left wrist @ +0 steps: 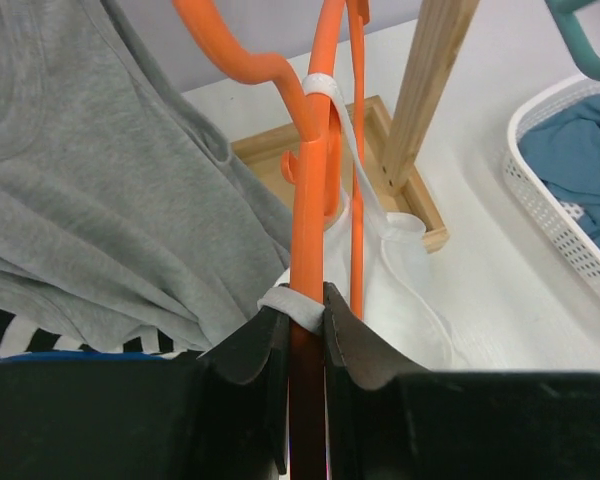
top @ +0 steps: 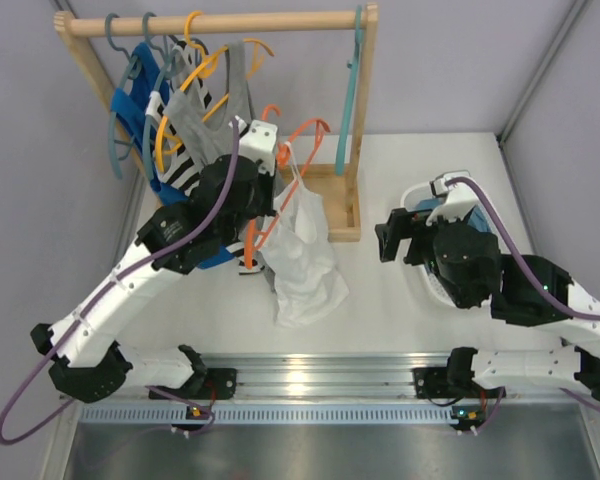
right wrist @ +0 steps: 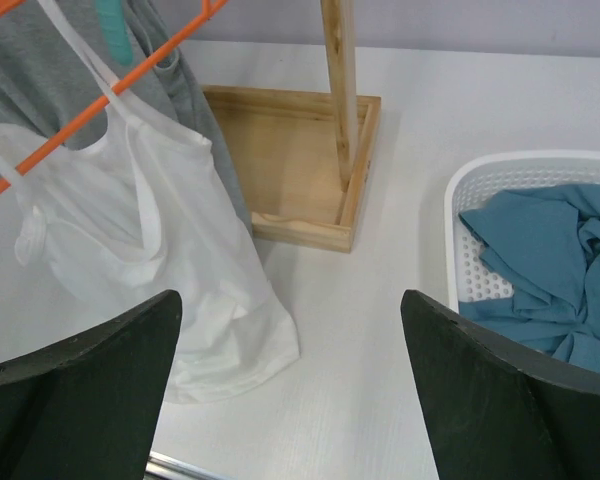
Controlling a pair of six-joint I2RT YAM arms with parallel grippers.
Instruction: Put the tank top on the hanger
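Left gripper clamps hanger and one strap, top apparently hung by both, task near done; right gripper wide open, empty

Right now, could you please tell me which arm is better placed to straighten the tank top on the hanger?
Probably the right: the right claw is open, empty and faces the tank top, while the left claw is shut on the hanger, holding it up.

Robot lab bench, plain grey walls, white table, metal rail at 6 o'clock, small wooden clothes rack at 11 o'clock
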